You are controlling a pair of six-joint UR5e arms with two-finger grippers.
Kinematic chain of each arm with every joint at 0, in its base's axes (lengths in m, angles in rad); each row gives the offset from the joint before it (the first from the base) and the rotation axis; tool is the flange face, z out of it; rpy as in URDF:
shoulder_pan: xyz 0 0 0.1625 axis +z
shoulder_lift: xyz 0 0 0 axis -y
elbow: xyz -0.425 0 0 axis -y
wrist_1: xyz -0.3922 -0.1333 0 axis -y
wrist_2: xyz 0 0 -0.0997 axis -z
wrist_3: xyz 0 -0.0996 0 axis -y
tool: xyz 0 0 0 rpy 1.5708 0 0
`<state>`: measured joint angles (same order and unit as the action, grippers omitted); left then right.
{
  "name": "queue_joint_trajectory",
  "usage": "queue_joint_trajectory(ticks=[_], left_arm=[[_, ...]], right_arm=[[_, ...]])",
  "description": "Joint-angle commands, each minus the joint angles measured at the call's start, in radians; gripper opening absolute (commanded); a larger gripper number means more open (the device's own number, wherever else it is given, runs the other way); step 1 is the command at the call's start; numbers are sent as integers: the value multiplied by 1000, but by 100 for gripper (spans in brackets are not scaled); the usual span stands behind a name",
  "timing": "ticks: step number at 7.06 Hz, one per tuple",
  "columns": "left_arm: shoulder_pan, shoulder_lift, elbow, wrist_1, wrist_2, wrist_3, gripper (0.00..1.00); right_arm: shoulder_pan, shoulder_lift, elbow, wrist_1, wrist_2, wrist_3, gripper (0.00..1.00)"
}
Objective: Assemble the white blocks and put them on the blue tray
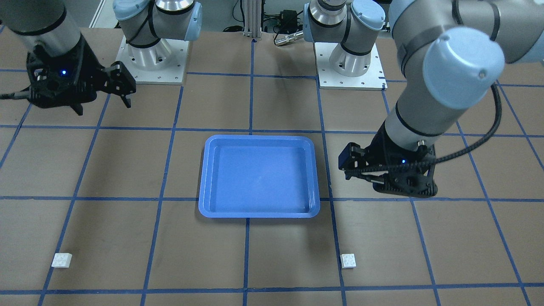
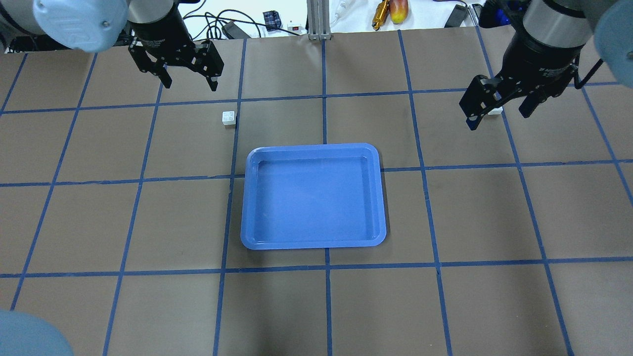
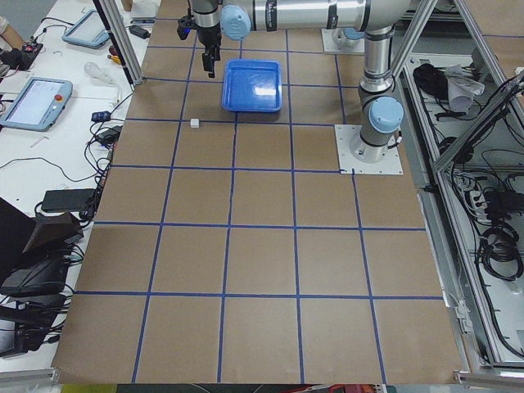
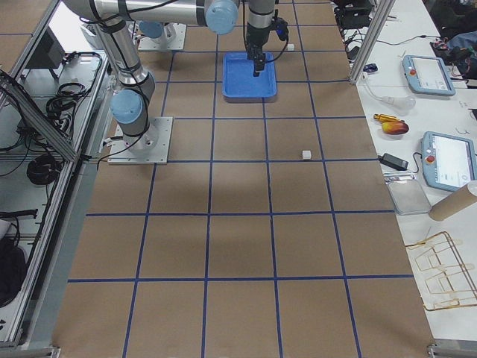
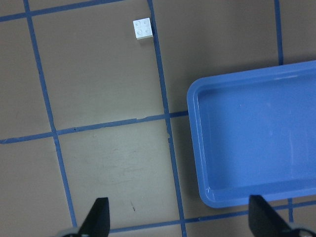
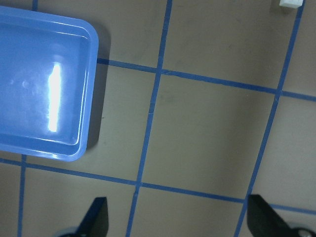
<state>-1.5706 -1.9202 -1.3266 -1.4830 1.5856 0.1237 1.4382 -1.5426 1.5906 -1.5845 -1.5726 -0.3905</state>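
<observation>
Two white blocks lie apart on the brown table. One block [image 2: 228, 118] sits off the far left corner of the blue tray [image 2: 312, 153]; in the left wrist view it [image 5: 142, 28] shows ahead, with the tray [image 5: 256, 94] to the right. The other block [image 1: 62, 259] lies far out on the right side, partly hidden behind my right gripper in the overhead view. My left gripper [image 2: 191, 85] hangs open and empty above the table. My right gripper [image 2: 498, 117] is open and empty too; its wrist view shows the block [image 6: 291, 3] at the top edge. The tray holds nothing.
Blue tape lines grid the brown table [image 2: 148, 222]. Both arm bases [image 1: 153, 55] stand on white plates at the robot's side. Cables and small tools [image 2: 390, 12] lie beyond the table's far edge.
</observation>
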Motion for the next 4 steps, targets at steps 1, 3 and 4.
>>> queue_joint_trajectory(ticks=[1,3,4], left_arm=[[9,-142,17,134,-1,2,100],[11,-242,26,208,-3,2,100],[11,-278,24,260,-1,16,100]], right_arm=[[-106,151,-11,-249,9,-272,100],[-148,240,-11,-397,84,-529,100],[-204,275,-8,-397,205,-635,100]])
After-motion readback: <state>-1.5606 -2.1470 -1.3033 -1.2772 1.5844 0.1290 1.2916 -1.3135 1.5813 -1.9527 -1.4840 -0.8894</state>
